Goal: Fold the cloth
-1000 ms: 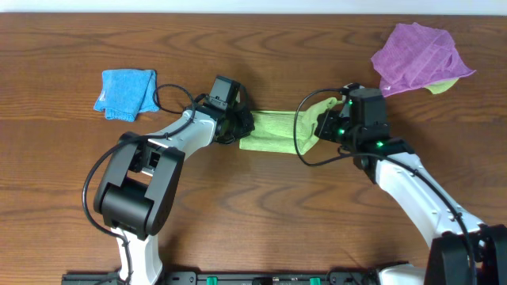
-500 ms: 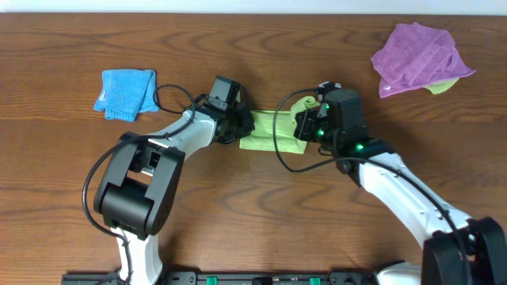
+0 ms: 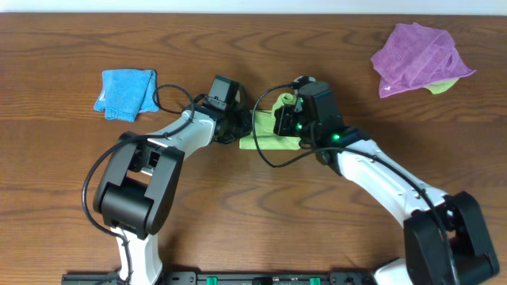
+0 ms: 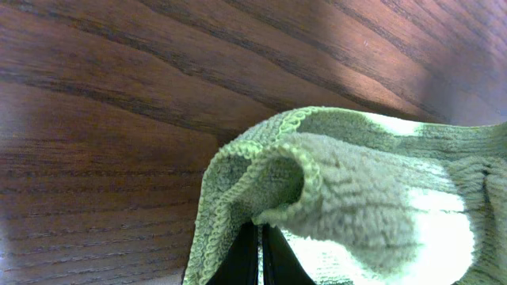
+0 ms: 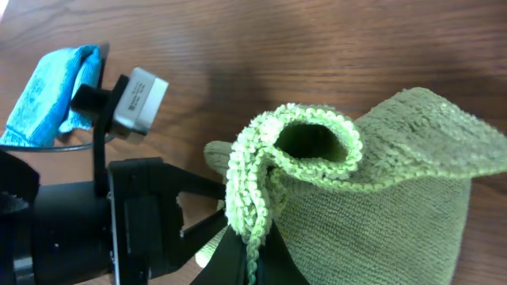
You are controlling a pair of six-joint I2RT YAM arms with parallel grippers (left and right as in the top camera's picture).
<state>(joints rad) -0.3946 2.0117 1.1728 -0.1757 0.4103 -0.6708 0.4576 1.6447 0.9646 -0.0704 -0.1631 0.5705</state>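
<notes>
The lime-green cloth (image 3: 268, 131) lies bunched at the table's middle, between my two grippers. My left gripper (image 3: 239, 127) is shut on the cloth's left edge; the left wrist view shows the hemmed edge (image 4: 261, 170) pinched between its fingers (image 4: 260, 253). My right gripper (image 3: 283, 120) is shut on the cloth's right edge and holds it raised over the lower layer, close to the left gripper. In the right wrist view the curled hem (image 5: 261, 174) sits clamped between the fingers (image 5: 252, 257). The white tag is hidden.
A bright blue folded cloth (image 3: 125, 93) lies at the back left; it also shows in the right wrist view (image 5: 51, 87). A purple cloth (image 3: 418, 55) lies crumpled at the back right over a bit of yellow-green fabric (image 3: 444, 84). Black cables loop beside both wrists.
My right gripper has carried the cloth's right edge leftward over the lower layer, toward the left gripper. The visible cloth has shortened. The left arm has stayed put.
</notes>
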